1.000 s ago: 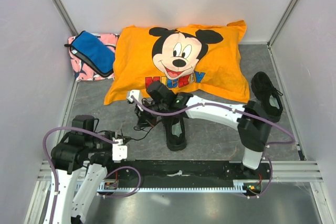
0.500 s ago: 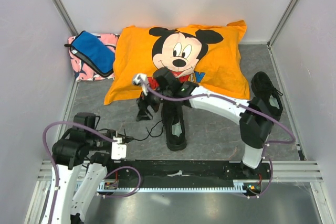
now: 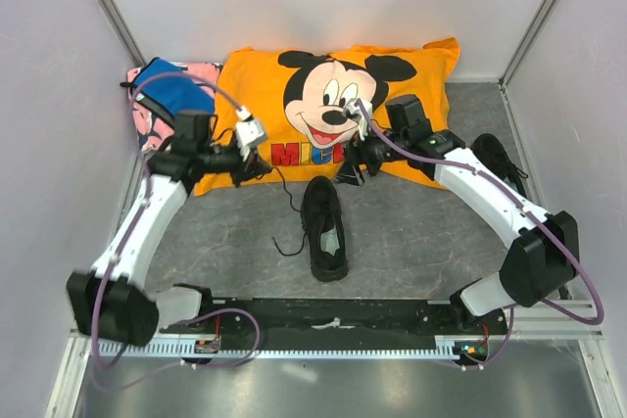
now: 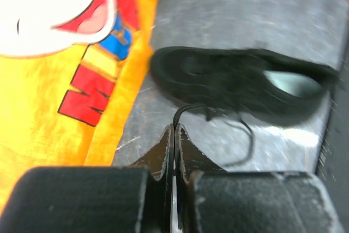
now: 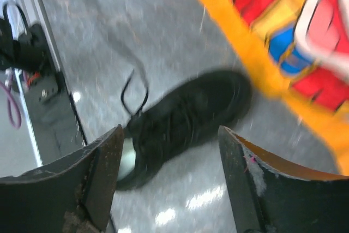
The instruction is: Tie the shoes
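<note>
One black shoe (image 3: 324, 228) lies on the grey table in front of the orange pillow (image 3: 294, 75), toe toward the pillow. A second black shoe (image 3: 493, 152) lies at the right, partly hidden by my right arm. My left gripper (image 3: 261, 169) is at the pillow's front edge, left of the middle shoe, shut on a thin black lace (image 3: 286, 193) that runs back to that shoe. In the left wrist view the jaws (image 4: 175, 127) pinch the lace end, with the shoe (image 4: 240, 83) beyond. My right gripper (image 3: 349, 169) hovers open near the toe, with only the shoe (image 5: 185, 118) below its jaws (image 5: 172, 135).
A blue pouch (image 3: 172, 92) lies on a pink cloth (image 3: 210, 71) at the back left beside the pillow. Grey walls close in the left, right and back. A black rail (image 3: 333, 325) with the arm bases runs along the near edge.
My left arm has swung from the near left corner up to the pillow's edge, pulling the lace along. My right gripper has opened and drawn back to the right, off the shoe.
</note>
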`<action>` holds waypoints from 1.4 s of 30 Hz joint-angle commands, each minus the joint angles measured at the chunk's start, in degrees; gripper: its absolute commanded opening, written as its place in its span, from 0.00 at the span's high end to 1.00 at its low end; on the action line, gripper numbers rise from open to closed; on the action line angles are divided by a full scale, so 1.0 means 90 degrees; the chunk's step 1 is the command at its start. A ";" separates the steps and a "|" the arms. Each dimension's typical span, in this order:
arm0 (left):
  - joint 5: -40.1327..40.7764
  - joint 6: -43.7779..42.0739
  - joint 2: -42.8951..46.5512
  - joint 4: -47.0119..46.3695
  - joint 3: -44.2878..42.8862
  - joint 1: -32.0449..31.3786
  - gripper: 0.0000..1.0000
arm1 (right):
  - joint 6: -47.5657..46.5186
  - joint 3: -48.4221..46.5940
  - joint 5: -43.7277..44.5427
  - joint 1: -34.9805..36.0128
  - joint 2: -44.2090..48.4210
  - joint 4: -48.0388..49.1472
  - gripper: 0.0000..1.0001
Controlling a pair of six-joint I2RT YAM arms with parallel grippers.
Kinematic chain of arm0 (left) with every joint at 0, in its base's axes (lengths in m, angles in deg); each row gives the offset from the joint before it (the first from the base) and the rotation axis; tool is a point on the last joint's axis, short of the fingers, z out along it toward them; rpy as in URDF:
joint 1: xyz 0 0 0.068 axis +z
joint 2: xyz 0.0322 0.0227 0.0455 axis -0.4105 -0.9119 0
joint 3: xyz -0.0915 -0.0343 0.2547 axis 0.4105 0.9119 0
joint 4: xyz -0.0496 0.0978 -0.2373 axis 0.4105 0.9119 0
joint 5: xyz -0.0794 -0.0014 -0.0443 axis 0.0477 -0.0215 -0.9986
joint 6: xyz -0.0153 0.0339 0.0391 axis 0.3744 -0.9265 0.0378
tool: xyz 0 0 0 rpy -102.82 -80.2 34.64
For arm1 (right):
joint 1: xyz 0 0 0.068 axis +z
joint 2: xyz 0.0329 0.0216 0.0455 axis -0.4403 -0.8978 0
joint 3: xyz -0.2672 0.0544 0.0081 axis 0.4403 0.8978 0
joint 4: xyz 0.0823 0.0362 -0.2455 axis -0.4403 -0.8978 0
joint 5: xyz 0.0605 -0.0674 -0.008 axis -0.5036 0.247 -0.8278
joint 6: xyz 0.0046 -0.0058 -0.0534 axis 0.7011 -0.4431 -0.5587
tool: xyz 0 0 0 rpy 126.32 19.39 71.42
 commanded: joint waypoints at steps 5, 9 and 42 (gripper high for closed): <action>0.1523 0.1795 -0.2023 -0.1734 -0.0160 -0.0361 0.98 | -0.0324 0.1048 -0.0468 -0.0355 0.0685 -0.0842 0.28; 0.2324 0.2058 -0.2609 -0.2017 -0.0121 -0.0498 0.98 | -0.0480 0.1312 -0.0283 -0.0365 0.0851 -0.0939 0.32; 0.1339 -0.3663 0.0739 0.0308 0.2984 -0.1835 0.42 | -0.0626 0.1381 -0.0390 -0.0355 0.1047 -0.0959 0.46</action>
